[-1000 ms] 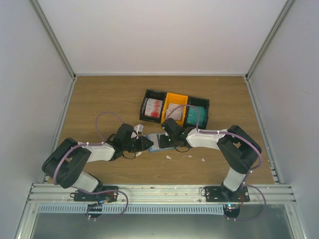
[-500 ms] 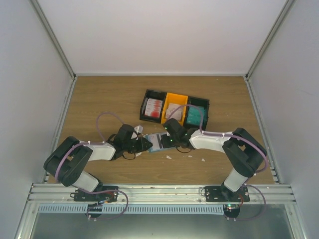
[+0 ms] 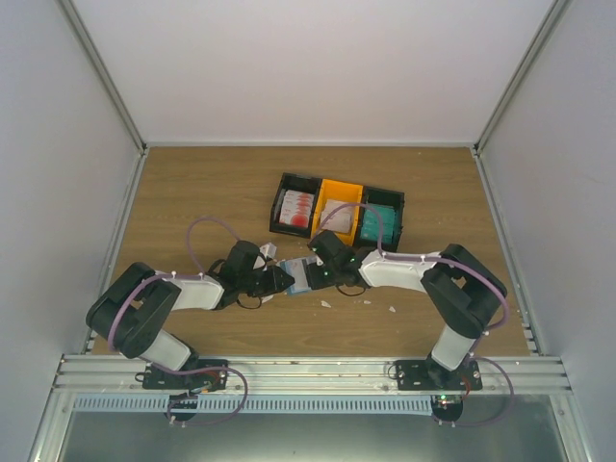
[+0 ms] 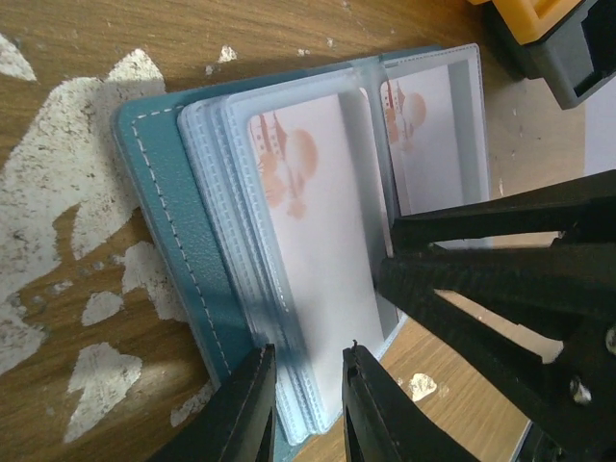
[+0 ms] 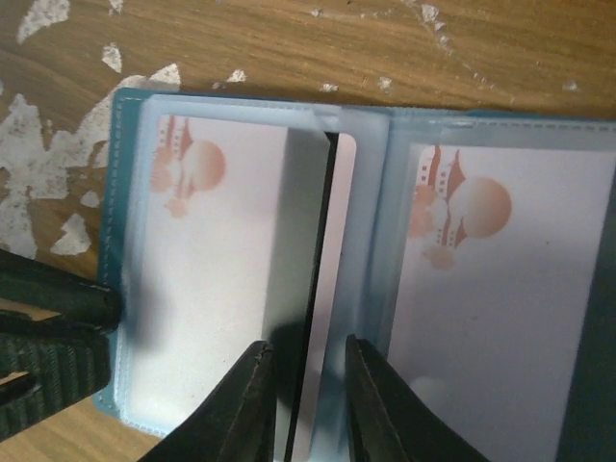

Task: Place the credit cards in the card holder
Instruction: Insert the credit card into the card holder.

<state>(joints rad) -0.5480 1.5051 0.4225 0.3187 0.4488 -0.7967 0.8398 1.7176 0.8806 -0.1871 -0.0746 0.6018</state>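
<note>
Seating a whitish credit card (image 5: 342, 241) at the fold of the open card holder (image 5: 117, 192) on the table (image 5: 289, 38) seems underway, the right gripper (image 5: 303, 351) and steadying left gripper (image 4: 306, 361) showing narrow jaws, grip unclear; next, press it fully home.

The top external camera looks steeply down from high at the near side, taking in the whole table (image 3: 192, 192). Both wrist cameras sit very close over the open card holder (image 4: 173, 241), facing it from opposite sides. All three views share it.
</note>
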